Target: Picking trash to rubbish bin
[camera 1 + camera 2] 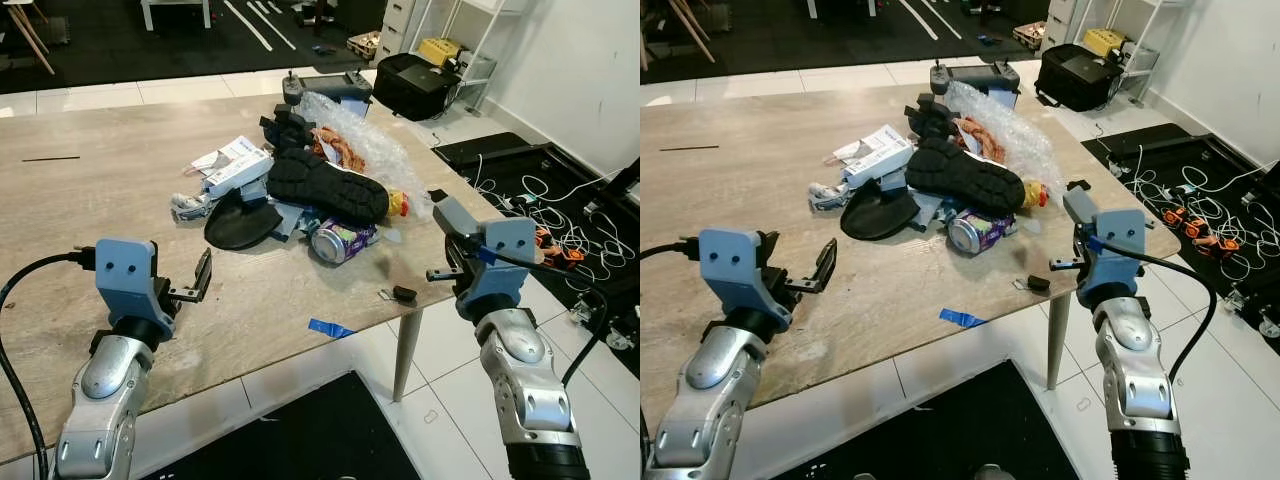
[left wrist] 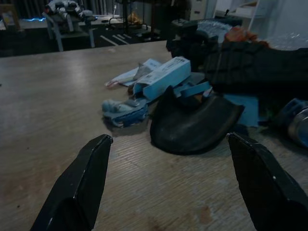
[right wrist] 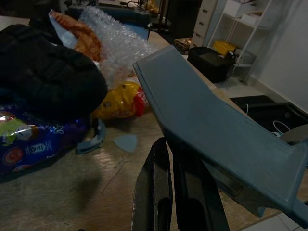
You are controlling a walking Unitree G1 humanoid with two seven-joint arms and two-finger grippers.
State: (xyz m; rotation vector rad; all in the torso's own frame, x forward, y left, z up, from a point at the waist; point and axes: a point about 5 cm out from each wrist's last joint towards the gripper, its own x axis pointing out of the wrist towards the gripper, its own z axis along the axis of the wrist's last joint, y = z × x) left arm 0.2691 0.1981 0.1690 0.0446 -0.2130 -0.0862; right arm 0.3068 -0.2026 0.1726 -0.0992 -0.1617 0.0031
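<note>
On the table [image 1: 120, 200], trash pile [image 1: 300, 190] lies beyond both raised pincers.

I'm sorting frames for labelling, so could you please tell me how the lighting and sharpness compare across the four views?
Left and right eye views: bright, evenly lit, sharp, the crushed can clear. Left wrist view: dim and bluish, the left end effector fingers soft-edged up close. Right wrist view: dark, the yellow wrapper readable, the right end effector in shade.

From my seat, the 2 head eyes look forward and down over the table [image 1: 120, 200], sharing the whole trash pile [image 1: 300, 190], while each wrist camera sits low and close, facing far along its own fingers at that pile.
</note>
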